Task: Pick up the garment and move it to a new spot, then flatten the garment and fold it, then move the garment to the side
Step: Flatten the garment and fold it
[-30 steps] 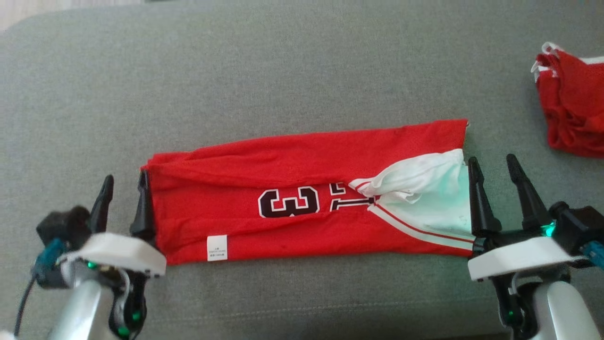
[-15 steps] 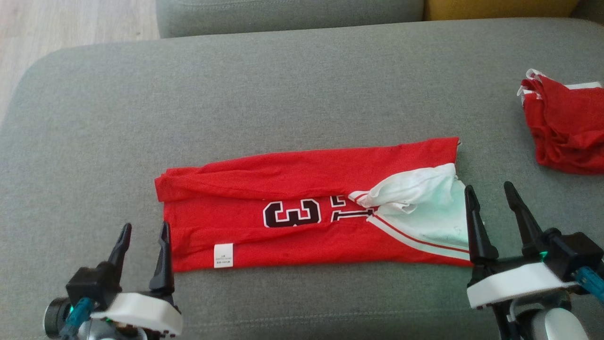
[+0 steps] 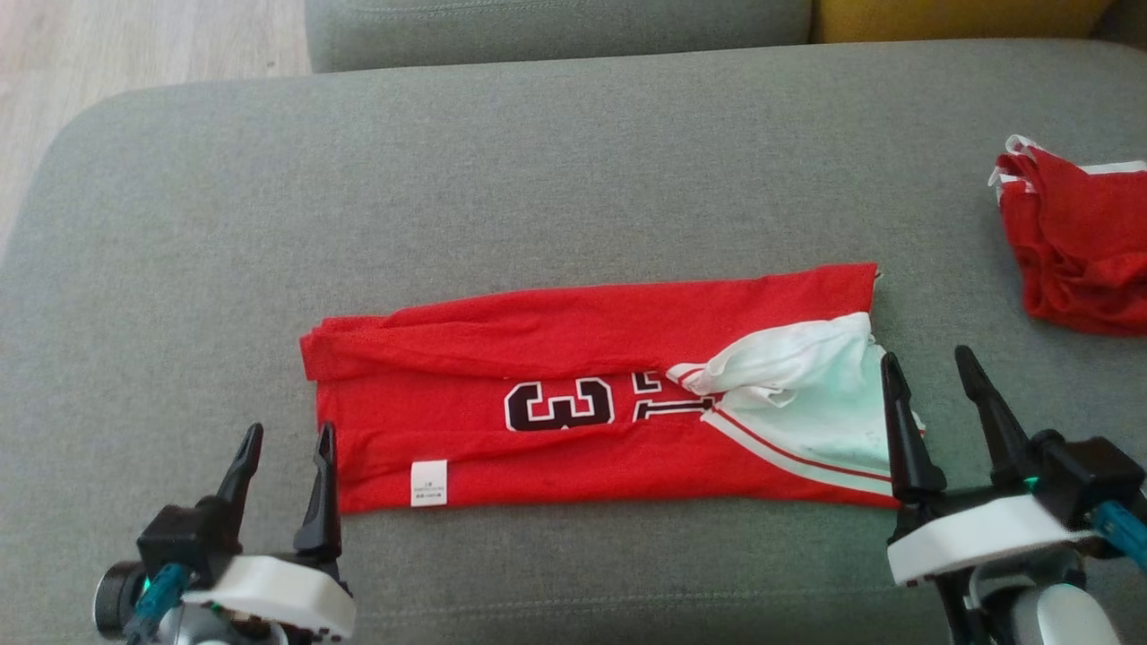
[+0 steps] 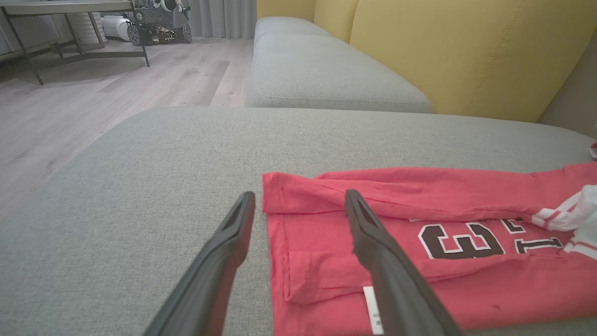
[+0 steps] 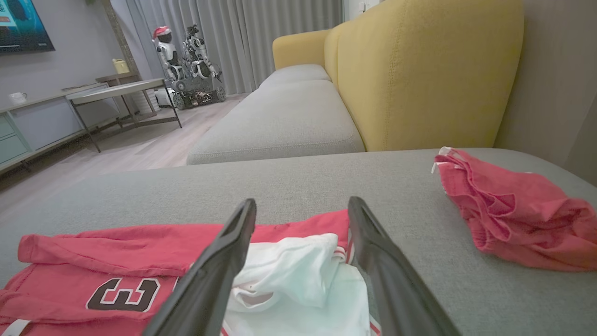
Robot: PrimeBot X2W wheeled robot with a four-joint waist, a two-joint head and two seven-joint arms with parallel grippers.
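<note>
1. My left gripper [image 3: 291, 432] has its jaws spread wide and holds nothing. It sits at the near left corner of the garment [image 3: 591, 448].
2. In the left wrist view that gripper straddles the garment's left edge. One finger [image 4: 219, 266] is over bare cushion, and the other is over red cloth, close to the white label [image 3: 428, 484]. I cannot tell whether either finger touches the fabric.
3. My right gripper [image 3: 926, 356] is also wide apart and empty, at the garment's right end. In the right wrist view one finger is over the bunched white cloth and the other is over bare cushion just beside it.
4. The garment lies folded into a long band across the middle of the grey sofa cushion [image 3: 538, 179]. It is red with a dark, white-edged "3", and a white panel is crumpled at its right end.
5. A second red garment [image 3: 1075, 242] lies crumpled at the cushion's far right, well apart from the folded one.
6. A yellow backrest [image 5: 419, 70] rises behind the cushion, and a wooden floor [image 4: 93, 93] shows to the left.
</note>
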